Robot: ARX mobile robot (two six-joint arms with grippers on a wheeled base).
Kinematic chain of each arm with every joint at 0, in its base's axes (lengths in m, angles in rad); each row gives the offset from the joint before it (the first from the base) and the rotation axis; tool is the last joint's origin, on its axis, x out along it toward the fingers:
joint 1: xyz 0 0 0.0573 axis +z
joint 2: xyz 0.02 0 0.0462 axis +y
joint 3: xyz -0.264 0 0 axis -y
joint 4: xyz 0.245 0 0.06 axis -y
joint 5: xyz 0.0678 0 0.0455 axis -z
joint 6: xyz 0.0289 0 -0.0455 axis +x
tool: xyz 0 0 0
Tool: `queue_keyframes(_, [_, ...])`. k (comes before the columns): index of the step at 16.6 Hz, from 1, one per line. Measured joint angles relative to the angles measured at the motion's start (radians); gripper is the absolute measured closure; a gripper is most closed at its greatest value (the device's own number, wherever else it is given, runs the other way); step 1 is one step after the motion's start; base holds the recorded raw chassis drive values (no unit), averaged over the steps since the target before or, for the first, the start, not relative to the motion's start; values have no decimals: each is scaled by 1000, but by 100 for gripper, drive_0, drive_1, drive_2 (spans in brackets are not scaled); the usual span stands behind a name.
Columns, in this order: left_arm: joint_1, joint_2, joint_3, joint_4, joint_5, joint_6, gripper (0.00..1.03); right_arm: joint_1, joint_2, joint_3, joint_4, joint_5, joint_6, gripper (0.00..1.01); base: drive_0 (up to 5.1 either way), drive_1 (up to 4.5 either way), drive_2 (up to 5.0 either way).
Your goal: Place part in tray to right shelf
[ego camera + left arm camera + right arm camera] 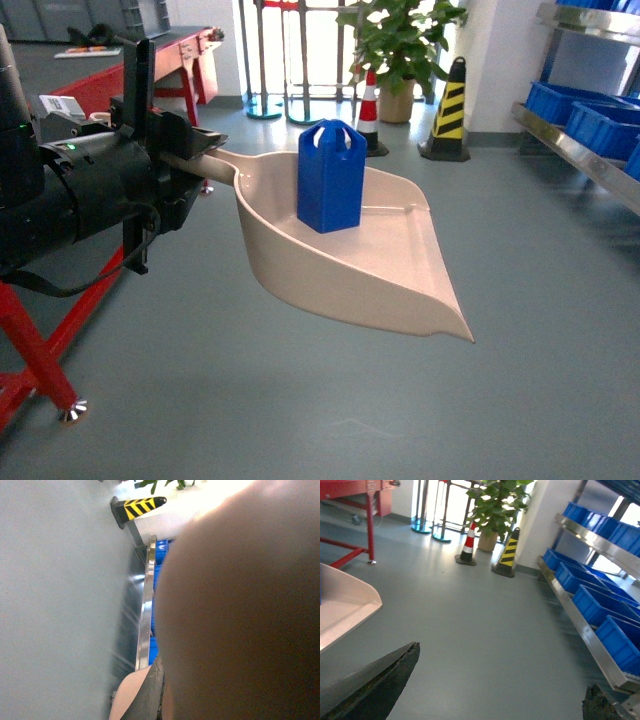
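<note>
Part (331, 176): small bright blue block, taller than wide, arched loop openings on top; stands upright on the floor of the tray (380, 270), toward its rear wall, with both carried in the air above the grey floor (300, 420).

Tray: pale beige scoop, raised curved sides, pointed front lip toward lower right of the head view; thin handle runs left into the left gripper (185, 150), which is clamped on the handle; black arm body fills the left edge of that view; in the left wrist view the tray's underside (240, 610) blocks most of the picture, blurred; a corner of the tray (345, 610) enters the right wrist view from the left.

Right gripper (500, 690): two dark finger tips at the bottom of its own view, set wide apart, nothing between them, grey floor showing in the gap.

Red frame (40, 350): legs and foot at lower left, near the robot.

Right shelf (585, 630): stainless-steel rack with shiny front rail along the right side, well apart from the tray; bears blue crates (592, 602) in a row, with a second tier above.

Further back: yellow-and-black striped cone (448, 110); red-and-white cone (369, 115); potted green plant (400, 45); red table (160, 65) at far left.
</note>
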State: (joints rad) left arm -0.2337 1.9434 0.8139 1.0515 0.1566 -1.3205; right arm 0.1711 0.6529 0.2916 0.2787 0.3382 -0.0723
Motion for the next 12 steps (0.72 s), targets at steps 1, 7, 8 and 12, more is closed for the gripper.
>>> queue_keyframes(1, [-2, 0, 2, 16, 2, -1, 88, 0, -8, 0, 3, 1, 0, 3, -191, -191, -191])
queue_keyframes(7, [-7, 0, 2, 4, 8, 0, 88, -1, -7, 0, 2, 2, 0, 3, -165, -165, -165])
queue_keyframes(8, [-5, 0, 2, 5, 3, 0, 88, -1, -7, 0, 2, 2, 0, 3, -165, -165, -165])
queue_keyframes(12, [-12, 0, 2, 5, 9, 0, 88, -1, -7, 0, 2, 2, 0, 3, -165, -165, -165])
